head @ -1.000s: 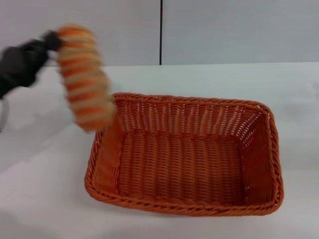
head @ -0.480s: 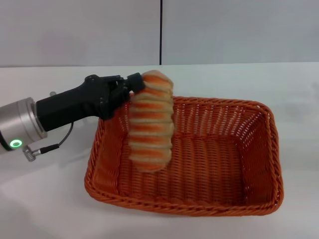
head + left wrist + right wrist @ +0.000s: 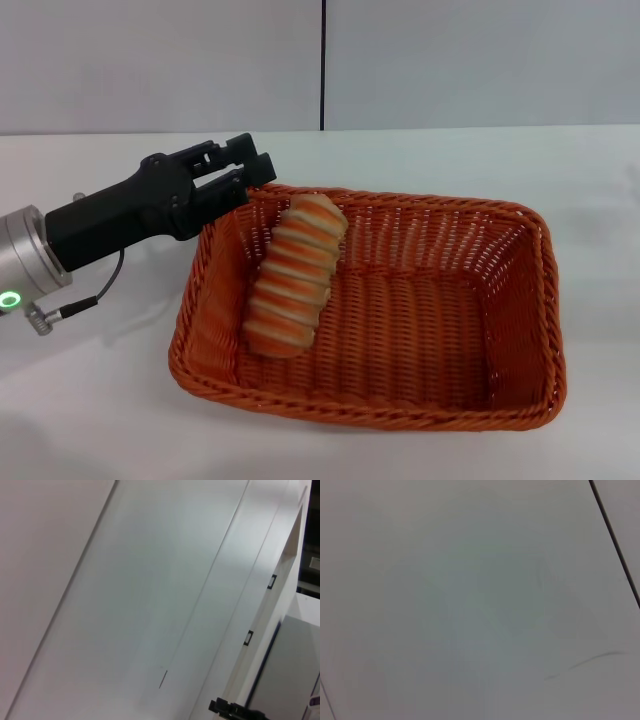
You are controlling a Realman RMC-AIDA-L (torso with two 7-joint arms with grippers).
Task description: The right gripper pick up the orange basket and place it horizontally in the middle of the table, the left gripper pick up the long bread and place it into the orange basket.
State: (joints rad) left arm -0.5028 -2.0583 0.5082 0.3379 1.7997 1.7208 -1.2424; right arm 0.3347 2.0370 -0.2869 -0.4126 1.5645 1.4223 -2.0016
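Head view shows the left gripper (image 3: 243,166) with its two prongs spread apart and holding nothing, poised just above the far left corner of the orange basket (image 3: 520,300). Close beside it, the long bread (image 3: 293,277) lies inside the basket, slanted against the left wall with its upper end near the rim. That basket sits on the white table (image 3: 90,400). No right gripper appears in any view.

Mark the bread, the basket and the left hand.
bread (image 3: 292,275), head view, middle of the loaf.
basket (image 3: 420,418), head view, near rim.
left hand (image 3: 245,172), head view, between its open prongs.
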